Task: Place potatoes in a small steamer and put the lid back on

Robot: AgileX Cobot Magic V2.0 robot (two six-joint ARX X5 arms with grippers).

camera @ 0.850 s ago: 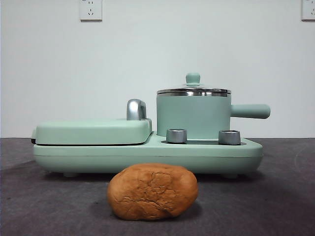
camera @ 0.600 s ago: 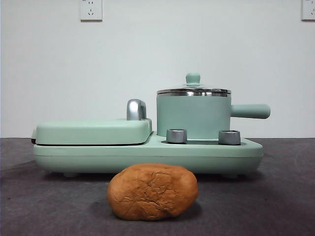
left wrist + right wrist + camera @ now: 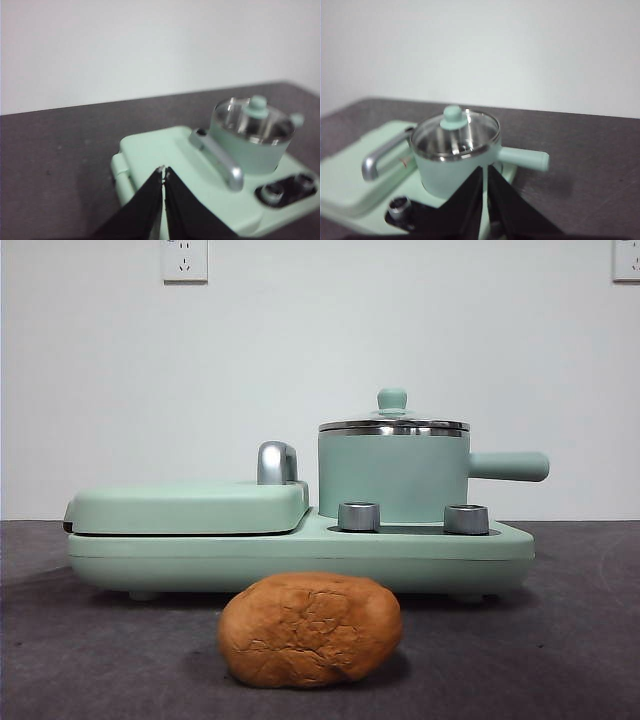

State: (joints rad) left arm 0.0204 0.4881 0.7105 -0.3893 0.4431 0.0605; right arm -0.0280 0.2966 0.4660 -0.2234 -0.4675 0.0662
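Both claws I see pressed together, left claw (image 3: 163,171) above griddle cover (image 3: 150,155), right claw (image 3: 484,170) near lidded steamer (image 3: 451,170), bread roll (image 3: 310,630) on surface (image 3: 560,640).

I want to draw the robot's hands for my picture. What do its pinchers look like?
Each pincher is two flat black jaws that narrow to a pointed tip, like a bird's beak. The left gripper and the right gripper look the same: plain matte black, with no markings, stickers or cables showing. Only the jaws show in the wrist views; the arms themselves are out of sight, and the front view shows neither.
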